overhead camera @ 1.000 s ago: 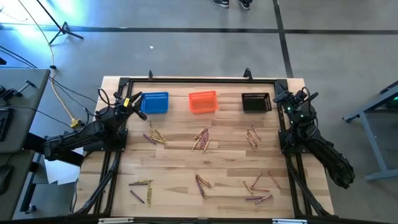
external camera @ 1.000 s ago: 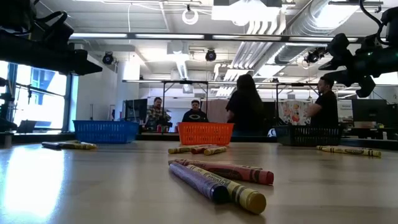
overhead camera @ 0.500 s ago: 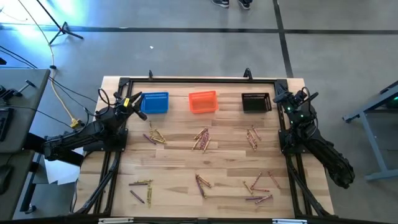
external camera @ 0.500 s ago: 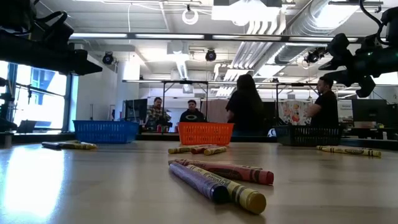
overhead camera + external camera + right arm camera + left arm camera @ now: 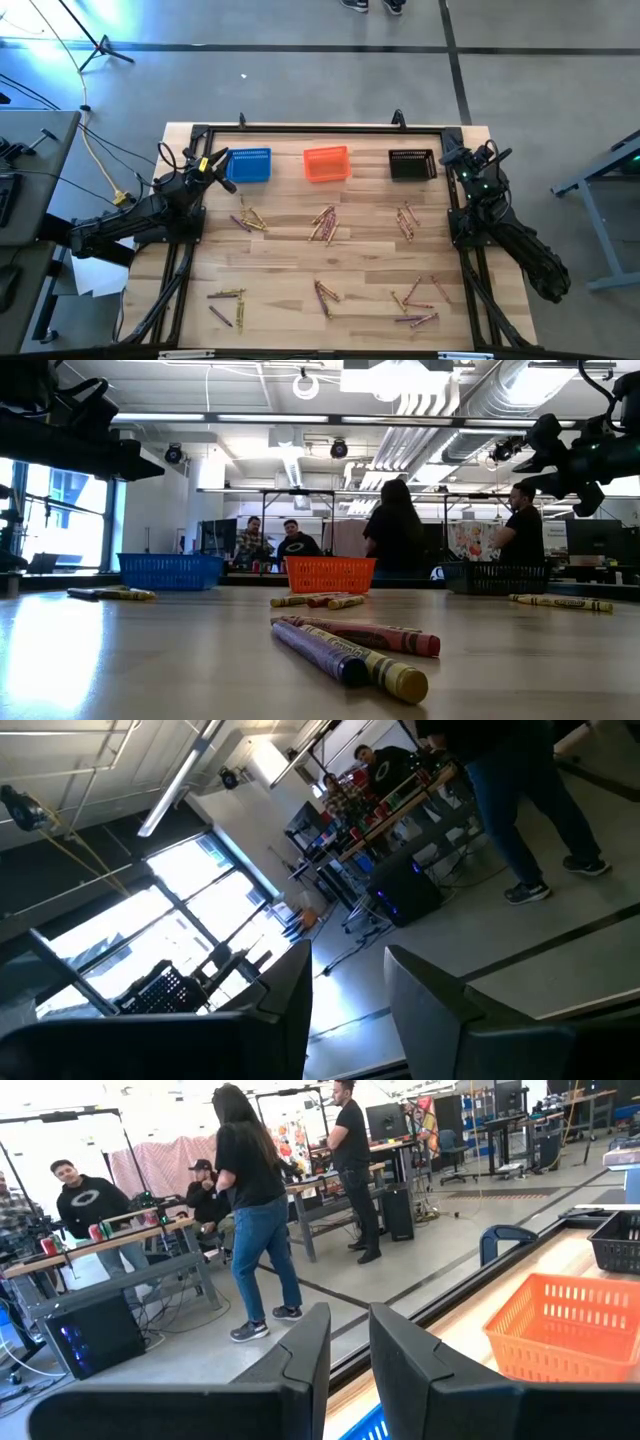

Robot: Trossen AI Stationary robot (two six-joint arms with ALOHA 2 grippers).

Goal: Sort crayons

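From above, the wooden surface [image 5: 300, 250] carries three mesh baskets in a row along its far edge: one blue basket [image 5: 249, 165], one orange basket [image 5: 326, 163] and one black basket [image 5: 412, 164]. The crayons [image 5: 323, 225] lie loose on the surface in six small clusters, three nearer the baskets and three nearer the front edge; the sticks are too small there to count singly.

The level view resolves what the overhead one cannot: close in front, three crayons lie touching, a purple crayon [image 5: 318, 651], a yellow crayon [image 5: 385, 671] and a red crayon [image 5: 380, 636]. It also shows four people in the room beyond the baskets.

The left claw [image 5: 222, 172] hangs above the surface, just beside the blue basket. Its own wrist view shows its two fingers [image 5: 302, 1360] parted by a narrow gap with nothing between them, and the orange basket past them. The right claw [image 5: 458, 160] hangs by the surface's right edge, just beside the black basket; its wrist view shows fingers [image 5: 290, 995] set somewhat wider apart, also empty.
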